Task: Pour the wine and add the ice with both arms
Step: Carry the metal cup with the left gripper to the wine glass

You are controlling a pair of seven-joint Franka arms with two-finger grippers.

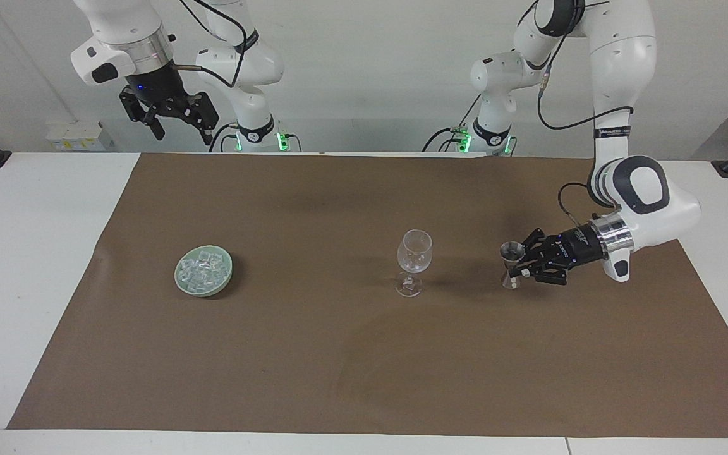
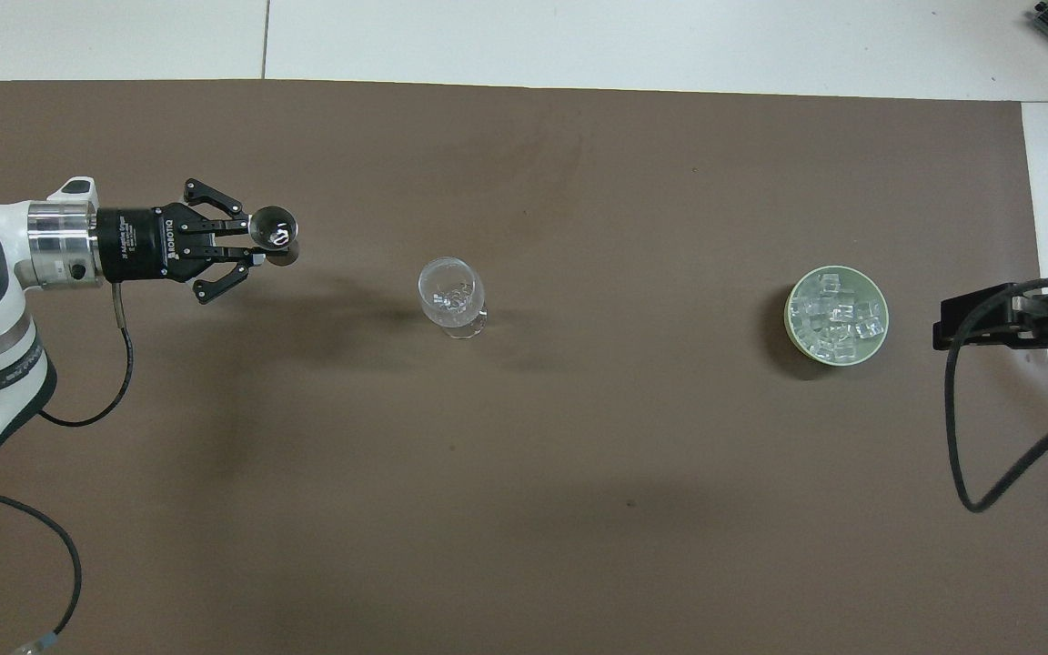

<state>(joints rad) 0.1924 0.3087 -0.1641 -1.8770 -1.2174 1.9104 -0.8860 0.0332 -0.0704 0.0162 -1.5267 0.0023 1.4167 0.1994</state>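
Left hand (image 1: 515, 268) clenched on metal jigger (image 1: 511, 264) (contents unreadable); right hand (image 1: 177, 126) released, cropped overhead.

- Facing view: taken from high across the surface (image 1: 35, 253), looking toward both arm bases and the wall; distant enough to frame the whole brown mat (image 1: 364, 354).
- Overhead view: taken from high above the robots' end, looking forward and steeply down; closer, cropping the arms to their ends.
- Shared by both: mat, wine glass (image 1: 414, 260) (image 2: 451, 296) and bowl of ice (image 1: 204, 270) (image 2: 837, 315), turned half a turn between views.
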